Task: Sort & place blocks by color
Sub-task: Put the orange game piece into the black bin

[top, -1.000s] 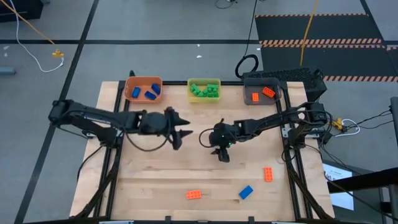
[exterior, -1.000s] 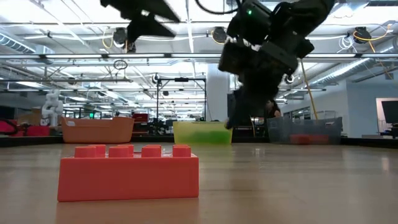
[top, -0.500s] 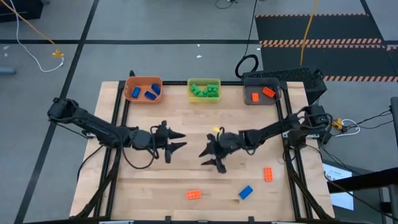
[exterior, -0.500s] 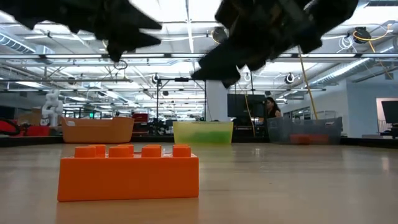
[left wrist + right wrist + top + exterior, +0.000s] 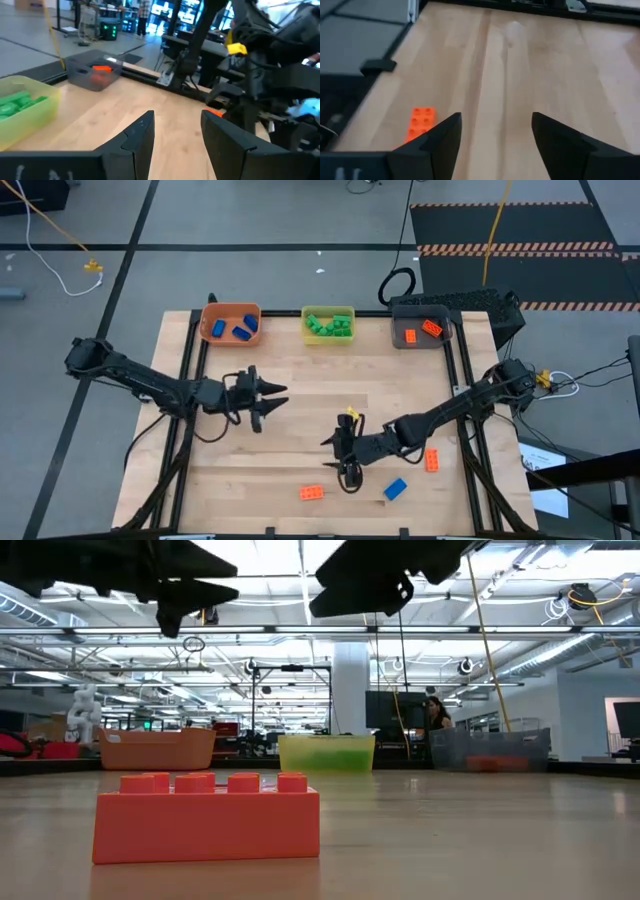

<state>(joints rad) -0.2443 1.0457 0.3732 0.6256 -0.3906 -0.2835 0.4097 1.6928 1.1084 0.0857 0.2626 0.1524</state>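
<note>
High view: three bins line the far edge of the tabletop (image 5: pixel 300 400); orange bin (image 5: pixel 231 323) holds blue blocks, yellow bin (image 5: pixel 329 324) green ones, grey bin (image 5: pixel 420 329) two orange ones.
Left to sort: orange block (image 5: pixel 311 493), blue block (image 5: pixel 396 489) and a second orange block (image 5: pixel 431 460) lie loose near the front edge.
Progress: judged mostly done, three pieces short.
Right tool (image 5: pixel 346 463): spread and empty, hovering behind the front orange block and the blue one.
Left tool (image 5: pixel 262 399): spread, empty, over bare wood mid-table.
Right wrist view: orange block (image 5: pixel 421 121) lies just beside one finger.
Low view: shows the front block's studs; bins far behind.
</note>
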